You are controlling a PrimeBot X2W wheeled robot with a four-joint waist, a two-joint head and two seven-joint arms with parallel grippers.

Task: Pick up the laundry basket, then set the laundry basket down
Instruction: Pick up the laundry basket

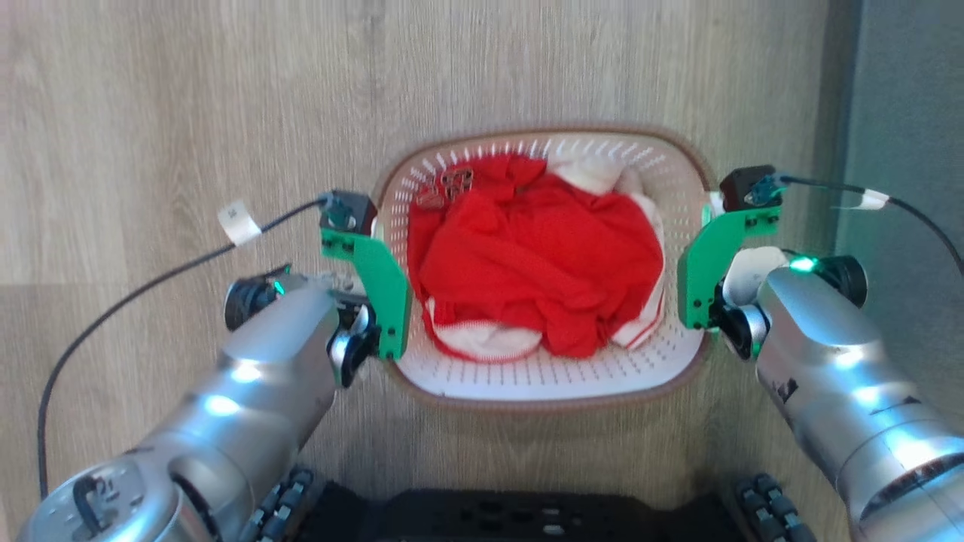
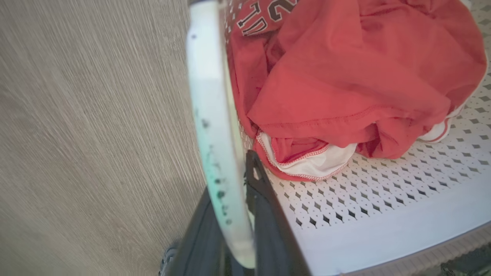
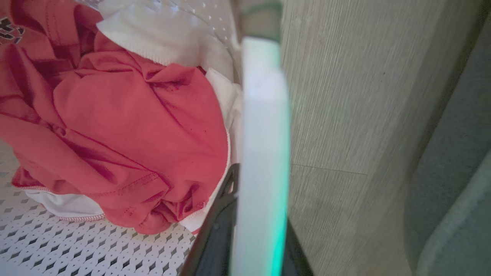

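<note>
Head view: the laundry basket (image 1: pixel 542 380) lies mid-floor on pale wood-grain floor (image 1: pixel 151 113), nearer the floor's right edge, where a grey surface (image 1: pixel 904 113) begins. A crumpled red garment (image 1: pixel 542 256) and some white cloth (image 1: pixel 595 172) fill the basket. I have the left gripper (image 1: pixel 374 301) touching the basket's left side and the right gripper (image 1: pixel 704 278) touching its right side, so the basket sits between the two arms. From above I cannot tell whether its base rests on the floor or hangs just clear of it.

Left wrist view: the white left handle (image 2: pixel 209 96) passes between the two dark fingers (image 2: pixel 268 230), which press on it from either side. I read this gripper as clenched on the handle.

Right wrist view: the white right handle (image 3: pixel 264 115) runs likewise between that gripper's fingers (image 3: pixel 215 237), one on each face. I read it as clenched there too.

Progress, as I judge it: both handles are grasped, so the approach and grip are done. The lift is at most barely begun, and the setting down is not yet done.
</note>
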